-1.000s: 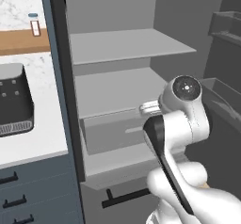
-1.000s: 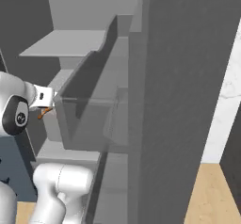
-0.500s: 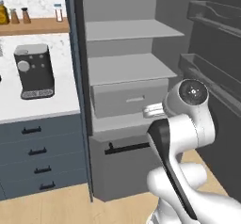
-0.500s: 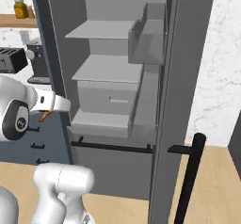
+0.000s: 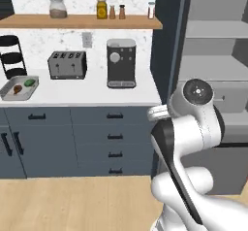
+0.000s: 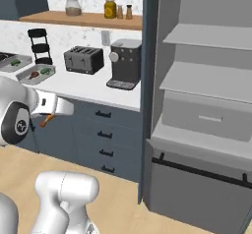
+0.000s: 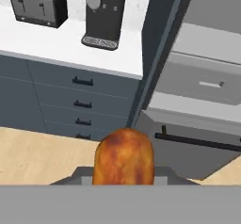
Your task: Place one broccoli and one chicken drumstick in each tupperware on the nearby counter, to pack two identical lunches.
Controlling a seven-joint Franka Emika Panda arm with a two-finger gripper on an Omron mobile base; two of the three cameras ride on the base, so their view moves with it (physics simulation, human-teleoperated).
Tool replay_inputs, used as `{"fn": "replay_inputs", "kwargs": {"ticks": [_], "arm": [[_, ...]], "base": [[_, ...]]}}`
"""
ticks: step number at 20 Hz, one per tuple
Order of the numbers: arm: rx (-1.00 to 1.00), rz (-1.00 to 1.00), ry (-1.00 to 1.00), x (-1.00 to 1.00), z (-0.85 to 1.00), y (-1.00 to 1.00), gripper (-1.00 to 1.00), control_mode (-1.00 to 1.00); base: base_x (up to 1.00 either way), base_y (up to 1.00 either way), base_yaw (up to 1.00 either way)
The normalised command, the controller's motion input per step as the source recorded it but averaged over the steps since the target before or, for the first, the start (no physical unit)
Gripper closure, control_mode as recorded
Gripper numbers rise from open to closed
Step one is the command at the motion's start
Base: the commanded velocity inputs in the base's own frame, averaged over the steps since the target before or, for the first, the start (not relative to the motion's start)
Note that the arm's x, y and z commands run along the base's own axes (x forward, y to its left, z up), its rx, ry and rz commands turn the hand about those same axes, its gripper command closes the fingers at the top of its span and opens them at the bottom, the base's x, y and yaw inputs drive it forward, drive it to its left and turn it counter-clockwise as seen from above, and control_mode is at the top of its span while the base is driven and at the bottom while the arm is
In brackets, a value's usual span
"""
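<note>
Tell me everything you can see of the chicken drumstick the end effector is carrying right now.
The chicken drumstick looks roasted: glossy mottled orange-brown skin. In the hand view its bulbous end faces the camera, close up, and its lower part is cut off. In the right base view its thin orange end pokes out below the end effector, which is shut on it, in mid-air in front of the drawers, off the counter.

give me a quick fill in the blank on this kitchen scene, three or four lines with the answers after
1. The gripper is shut on an orange chicken ____.
2. On the counter, the toaster stands to the ____ of the coffee machine in the left base view.
3. The tupperware nearest the toaster already holds a broccoli and a ____ drumstick.
4. The jars stand on a wooden ____ above the counter.

Missing words: drumstick; left; reddish-brown; shelf
</note>
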Motion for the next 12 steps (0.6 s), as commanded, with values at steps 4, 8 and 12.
{"fn": "replay_inputs", "kwargs": {"ticks": [4, 8, 12], "arm": [[0.0, 0.0, 0.0, 0.0, 0.0, 0.0, 1.0, 1.0], [0.0, 0.0, 0.0, 0.0, 0.0, 0.0, 1.0, 1.0], [0.0, 0.0, 0.0, 0.0, 0.0, 0.0, 1.0, 1.0]], "base": [[0.42, 1.0, 0.42], [0.97, 1.0, 0.31], [1.0, 1.0, 0.21]]}}
